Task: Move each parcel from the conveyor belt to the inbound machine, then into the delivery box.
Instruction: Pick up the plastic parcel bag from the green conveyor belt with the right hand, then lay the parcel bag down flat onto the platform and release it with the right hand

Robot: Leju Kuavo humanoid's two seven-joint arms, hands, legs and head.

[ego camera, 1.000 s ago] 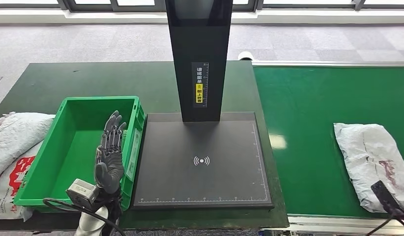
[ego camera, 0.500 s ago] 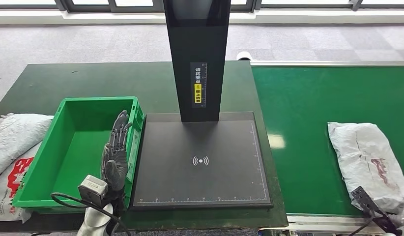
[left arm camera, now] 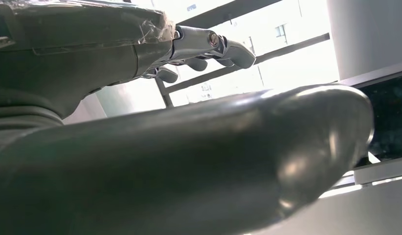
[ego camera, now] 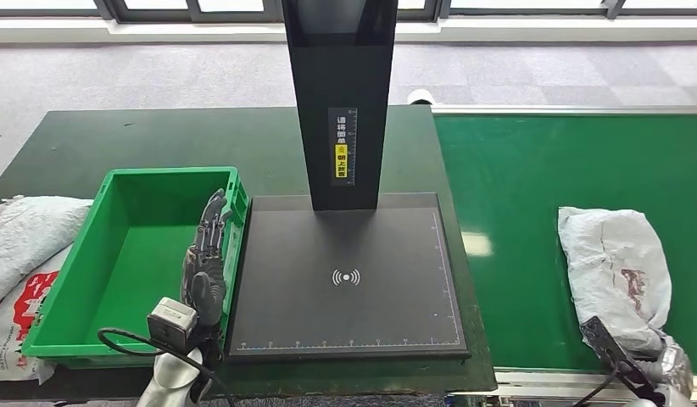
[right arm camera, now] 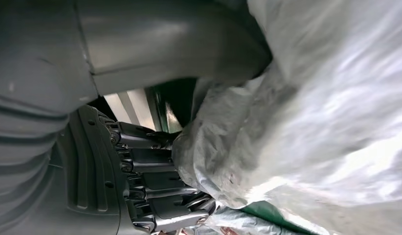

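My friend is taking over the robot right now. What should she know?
Left hand: holds nothing, fingers straight, raised over the bin's right wall.
Right hand: at the near end of the parcel on the belt; the wrist view shows its fingers against the wrapping, but a firm hold can't be confirmed.
Scanner plate: nothing on it.
Green bin: nothing in it.
More bags lie left of the bin.
Done: nothing yet for this parcel.
Left: lift it onto the plate, then put it in the bin.
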